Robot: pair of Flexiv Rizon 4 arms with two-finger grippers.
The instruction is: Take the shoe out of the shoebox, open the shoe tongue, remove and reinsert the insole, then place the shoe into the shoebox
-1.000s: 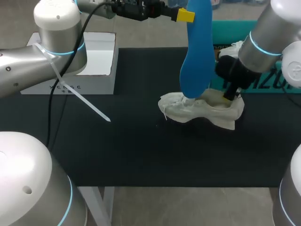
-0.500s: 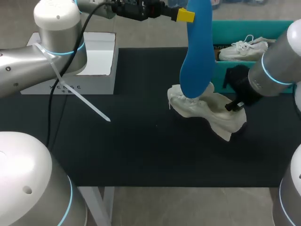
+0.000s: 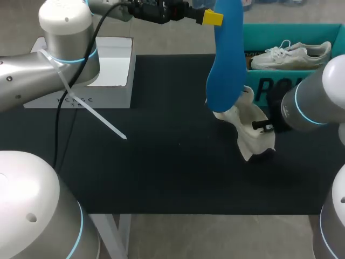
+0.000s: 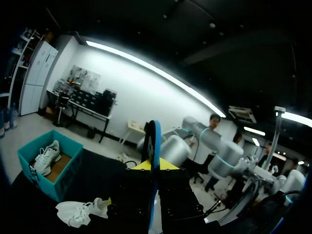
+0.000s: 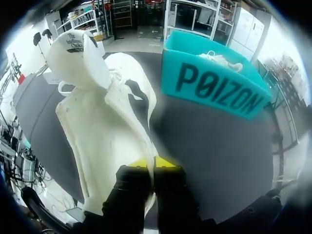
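A blue insole (image 3: 226, 59) hangs upright above the mat, pinched at its upper end by my left gripper (image 3: 213, 18), which is shut on it. In the left wrist view the insole's edge (image 4: 156, 139) stands between the yellow tips (image 4: 163, 165). Below it, my right gripper (image 3: 264, 127) is shut on the rim of a white shoe (image 3: 245, 121), holding it tilted with its opening toward the insole. The shoe (image 5: 107, 126) stretches ahead of the right gripper (image 5: 152, 163). The teal shoebox (image 3: 269, 86) stands behind, with a second white shoe (image 3: 291, 54) inside.
A white box (image 3: 108, 70) sits at the back left of the black mat (image 3: 161, 162). A white strip (image 3: 91, 113) sticks out from my left arm over the mat. The mat's front edge runs close to the table's near side.
My right gripper has swung right and toward the front with the shoe, turning it from toe pointing left to toe pointing back. The left arm and the insole have kept still.
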